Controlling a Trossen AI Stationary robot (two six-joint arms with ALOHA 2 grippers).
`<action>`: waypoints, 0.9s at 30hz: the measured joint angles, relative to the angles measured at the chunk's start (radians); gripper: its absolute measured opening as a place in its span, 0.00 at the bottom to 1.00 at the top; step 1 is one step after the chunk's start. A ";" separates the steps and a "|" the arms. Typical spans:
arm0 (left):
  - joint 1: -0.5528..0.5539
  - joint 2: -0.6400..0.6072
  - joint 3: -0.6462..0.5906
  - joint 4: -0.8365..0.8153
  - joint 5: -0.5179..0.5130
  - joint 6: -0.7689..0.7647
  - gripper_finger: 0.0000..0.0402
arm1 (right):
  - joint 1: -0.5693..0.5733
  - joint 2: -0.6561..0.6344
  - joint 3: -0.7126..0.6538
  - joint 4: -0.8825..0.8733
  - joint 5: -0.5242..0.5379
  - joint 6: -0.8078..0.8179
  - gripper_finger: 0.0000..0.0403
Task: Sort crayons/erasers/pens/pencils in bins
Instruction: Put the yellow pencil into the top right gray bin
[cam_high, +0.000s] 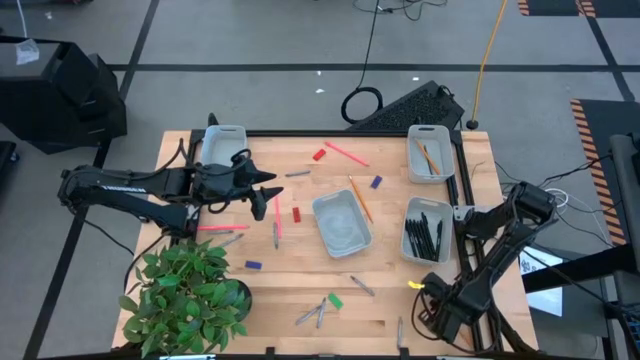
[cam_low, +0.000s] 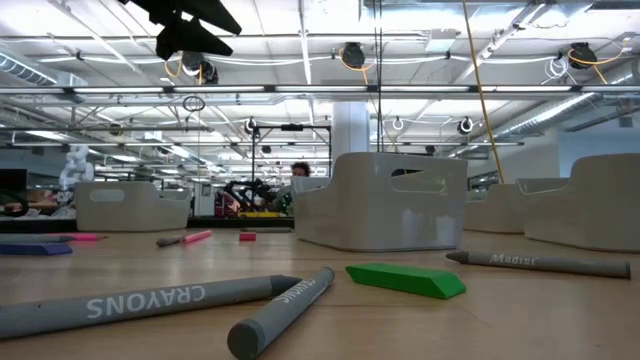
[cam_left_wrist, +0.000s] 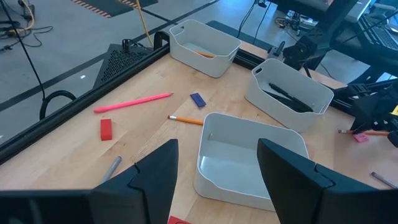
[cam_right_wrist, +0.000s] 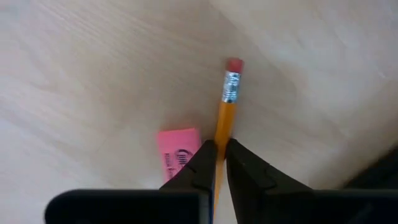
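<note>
Pinching orange pencil (cam_right_wrist: 225, 115) lengthwise, right claw (cam_right_wrist: 219, 155); eraser end outward.

Low view: nearest grey crayon (cam_low: 130, 300) carries "CRAYONS" in pale capitals along its wrapper, reading upside down from this camera. Grey crayon at far right (cam_low: 540, 263) shows a pale word, roughly "Madist", not certain. Right wrist view: pink eraser (cam_right_wrist: 177, 155) bears dark print, illegible.

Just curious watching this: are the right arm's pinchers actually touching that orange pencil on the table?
Touching. The right wrist view shows the right gripper with both fingers closed against the orange pencil, no gap either side. A pink eraser lies beside it.
</note>
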 joint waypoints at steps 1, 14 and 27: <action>0.000 0.000 0.000 0.000 0.000 0.000 0.56 | -0.003 -0.005 0.000 0.001 0.016 0.004 0.05; 0.000 0.000 0.000 0.000 0.000 0.000 0.56 | -0.066 -0.046 0.000 0.015 0.123 0.000 0.05; 0.000 0.000 0.000 0.000 0.000 0.000 0.56 | -0.110 -0.126 0.021 -0.013 0.232 -0.098 0.05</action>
